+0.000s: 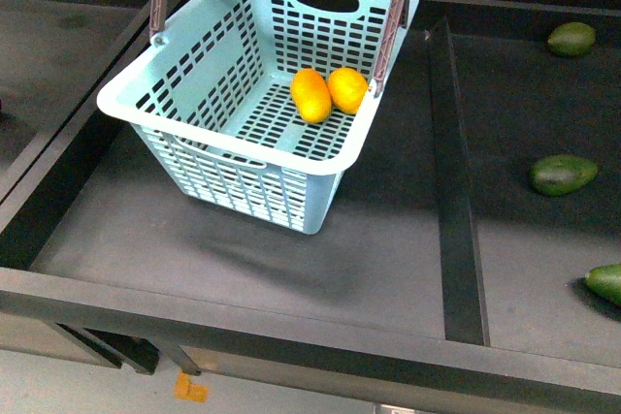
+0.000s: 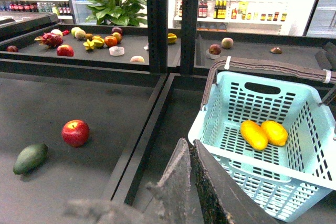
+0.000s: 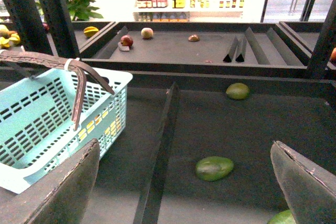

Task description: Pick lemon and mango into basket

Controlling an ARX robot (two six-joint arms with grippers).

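The light aqua basket (image 1: 209, 157) stands on the dark shelf with its brown handles (image 1: 391, 7) raised. Two yellow-orange oval fruits (image 1: 311, 95) (image 1: 347, 89) lie side by side on its floor; I cannot tell which is lemon or mango. They also show in the left wrist view, fruits (image 2: 254, 134) (image 2: 274, 132). My left gripper (image 2: 189, 142) is shut and empty, well back from the basket. My right gripper (image 3: 185, 145) is open, back from the shelf (image 3: 160, 156), with a green mango (image 3: 214, 168) beyond it. Neither arm shows in the front view.
Green mangoes (image 1: 563, 174) (image 1: 572, 39) (image 1: 606, 283) lie in the right compartment, past the raised divider (image 1: 456, 181). A red apple (image 2: 75, 132) and another green mango (image 2: 30, 158) lie in the left compartment. Black shelf posts (image 2: 157, 19) rise behind the basket.
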